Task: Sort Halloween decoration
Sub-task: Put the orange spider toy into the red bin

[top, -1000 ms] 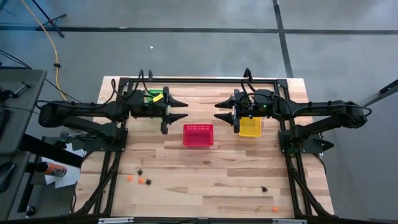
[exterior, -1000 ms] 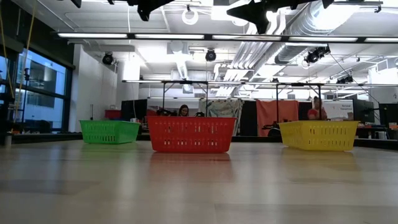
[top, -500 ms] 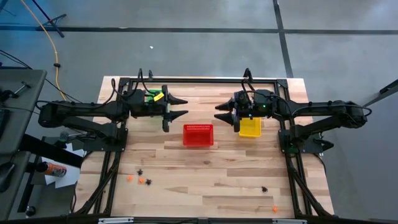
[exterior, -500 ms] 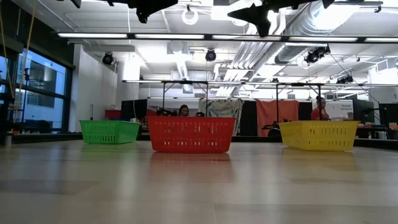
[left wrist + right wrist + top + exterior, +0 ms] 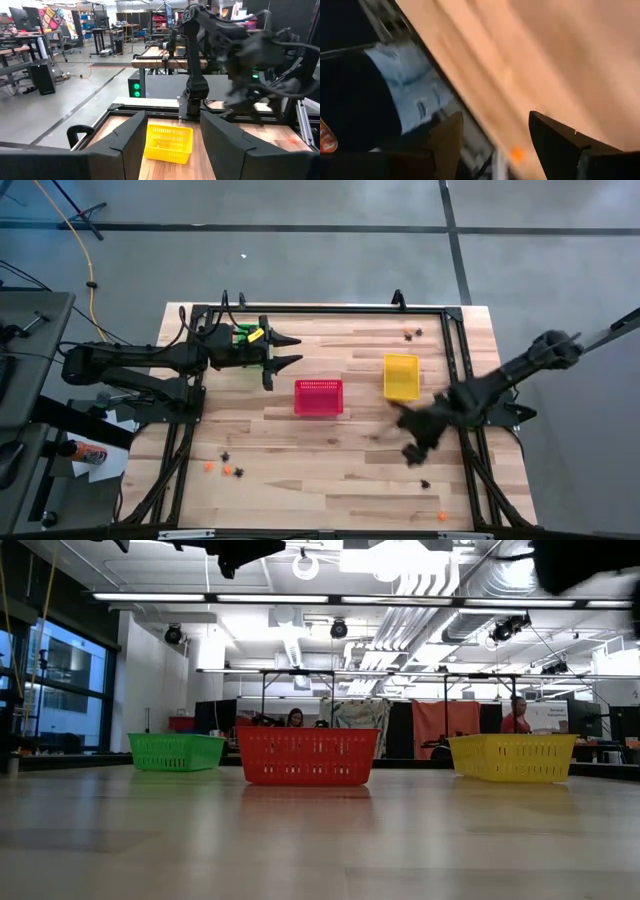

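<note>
Three mesh baskets stood on the wooden worktop (image 5: 330, 450) between two dark arms. The left gripper (image 5: 285, 352) hung above the far left of the worktop, over the green basket (image 5: 176, 751), its fingers (image 5: 127, 137) parted and grasping nothing. The right gripper (image 5: 410, 435) hovered over the near right area of the worktop, blurred, its fingers (image 5: 555, 137) spread wide and empty. The red basket (image 5: 319, 397) sat near the middle, the yellow basket (image 5: 401, 376) to its right. The Halloween decoration lay scattered in tiny pieces: orange and black trinkets (image 5: 226, 469) at the near left, a black piece (image 5: 425, 483) and an orange piece (image 5: 442, 517) at the near right, and a few more trinkets (image 5: 410, 333) at the far right edge, beyond the yellow basket. People (image 5: 296, 718) showed in the room behind.
</note>
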Robot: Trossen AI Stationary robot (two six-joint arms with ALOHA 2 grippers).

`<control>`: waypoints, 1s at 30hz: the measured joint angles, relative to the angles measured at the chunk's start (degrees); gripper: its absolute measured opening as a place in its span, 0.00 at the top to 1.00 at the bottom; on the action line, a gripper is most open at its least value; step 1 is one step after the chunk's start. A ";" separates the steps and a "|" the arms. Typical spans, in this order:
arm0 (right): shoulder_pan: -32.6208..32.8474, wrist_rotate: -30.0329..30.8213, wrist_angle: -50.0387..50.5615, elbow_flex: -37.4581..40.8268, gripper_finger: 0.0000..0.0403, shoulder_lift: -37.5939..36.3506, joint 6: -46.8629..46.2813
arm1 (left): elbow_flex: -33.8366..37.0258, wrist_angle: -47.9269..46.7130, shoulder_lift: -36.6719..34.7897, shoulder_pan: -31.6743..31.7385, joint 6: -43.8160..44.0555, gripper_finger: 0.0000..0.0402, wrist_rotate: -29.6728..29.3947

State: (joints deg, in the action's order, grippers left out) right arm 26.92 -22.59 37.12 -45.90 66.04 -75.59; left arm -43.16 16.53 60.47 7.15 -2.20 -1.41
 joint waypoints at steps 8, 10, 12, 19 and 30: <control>23.40 2.69 -21.10 8.97 0.45 2.69 -40.78 | 0.00 -0.01 0.00 0.00 -0.06 0.57 -0.04; 25.92 2.57 -22.45 9.45 0.45 4.54 -47.71 | 0.00 -0.16 0.00 -0.01 -0.56 0.57 -0.28; 27.25 2.38 -23.25 9.45 0.45 6.42 -51.43 | 0.00 -0.19 0.00 0.00 -1.35 0.57 -0.46; 26.47 1.43 -30.39 9.45 0.45 15.29 -51.65 | 0.00 -0.16 0.00 -0.01 -1.49 0.57 -0.81; 27.25 -7.73 -31.41 9.12 0.45 24.22 -51.66 | 0.00 0.03 0.00 0.01 -1.49 0.57 -0.81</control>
State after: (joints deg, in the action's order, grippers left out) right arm 54.17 -30.32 5.71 -36.78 90.26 -127.25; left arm -43.16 16.56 60.47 7.16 -3.68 -2.22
